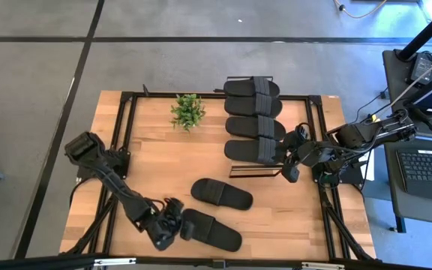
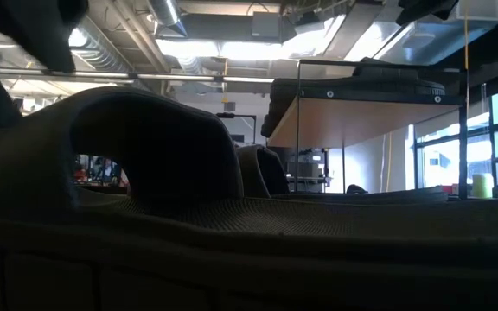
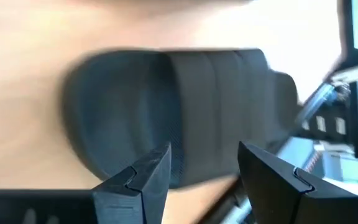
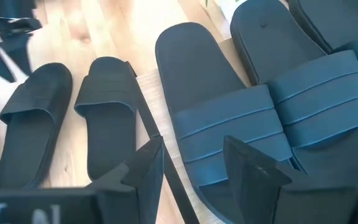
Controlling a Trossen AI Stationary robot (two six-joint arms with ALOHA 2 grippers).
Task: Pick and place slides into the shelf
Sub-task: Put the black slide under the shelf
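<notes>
The left gripper (image 1: pixel 172 227) is hanging low at the table's (image 1: pixel 156 161) front edge, toward the left corner, with its fingers (image 3: pixel 143 180) standing open right at one end of the front slide (image 1: pixel 212 229). They are holding nothing; the slide is lying flat on the table, strap up. This looks like the approach to a pick, and the next move is likely calling for the fingers to go down over the slide's edge or strap and close before any lift. The wrist view is blurred, so I am only guessing which end of the slide they are facing.

A second loose slide (image 1: pixel 221 194) is lying just behind it, nearer the middle of the table. Four more are sitting side by side on the shelf (image 1: pixel 313 105) toward the back right, with the nearest shelved slide (image 1: pixel 255 150) just beside the right gripper (image 1: pixel 292 161). That gripper is hovering by the shelf's front rail, fingers parted and empty, seemingly waiting. A small plant (image 1: pixel 188 111) is standing at the back edge, left of the shelved slides.
</notes>
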